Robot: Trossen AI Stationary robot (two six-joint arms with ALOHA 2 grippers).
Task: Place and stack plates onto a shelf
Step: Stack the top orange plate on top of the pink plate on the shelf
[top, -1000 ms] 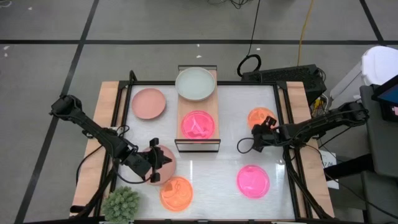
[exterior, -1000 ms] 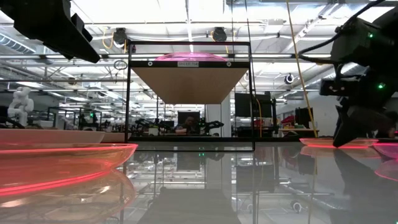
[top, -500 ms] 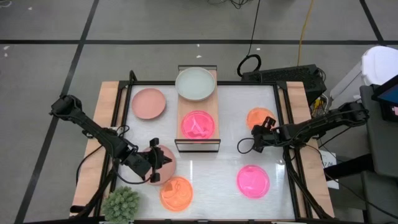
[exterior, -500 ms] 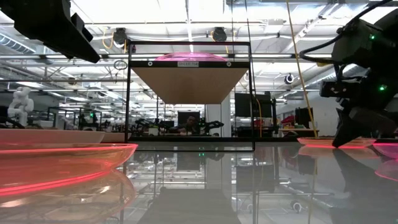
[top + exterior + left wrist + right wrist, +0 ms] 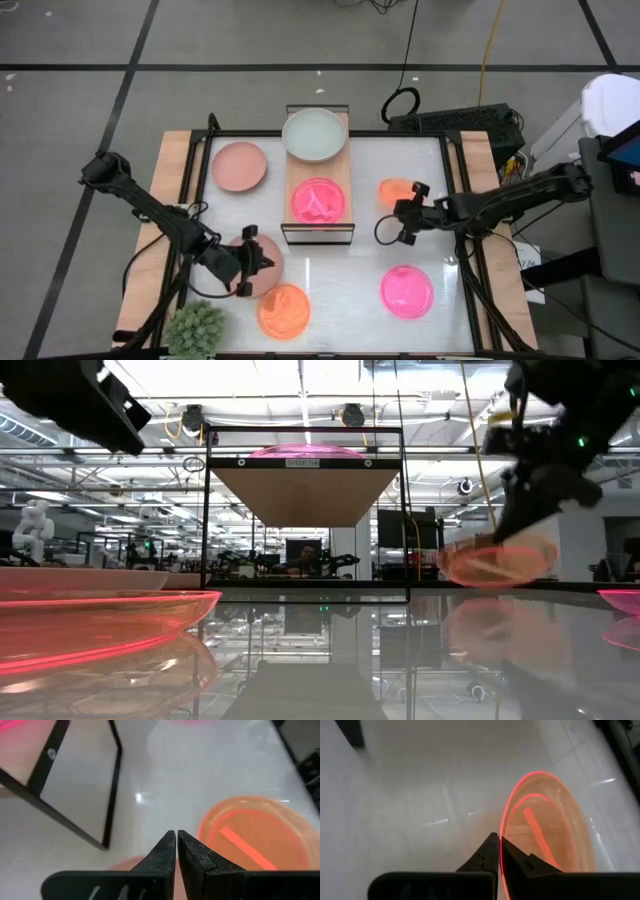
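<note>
At the near edge of the table an orange plate (image 5: 283, 310) is lying beside the spiky green plant ball (image 5: 196, 328), and a hot pink plate (image 5: 407, 291) is lying on the right side. Just behind the orange plate, the left gripper (image 5: 243, 272) is hanging over a dusty pink plate (image 5: 262, 262), its fingers pressed together with nothing between them. Further in, the right gripper (image 5: 404, 222) is pinching the rim of a small orange plate (image 5: 497, 562) and holding it, probably tilted, clear of the table beside the shelf (image 5: 320, 228). I think it should level this plate, bring it above the hot pink plate (image 5: 319, 201) on the shelf, centre it and release low. At the far end the shelf is carrying a pale green plate (image 5: 314, 135); another dusty pink plate (image 5: 239, 166) is lying on the table left of it.
</note>
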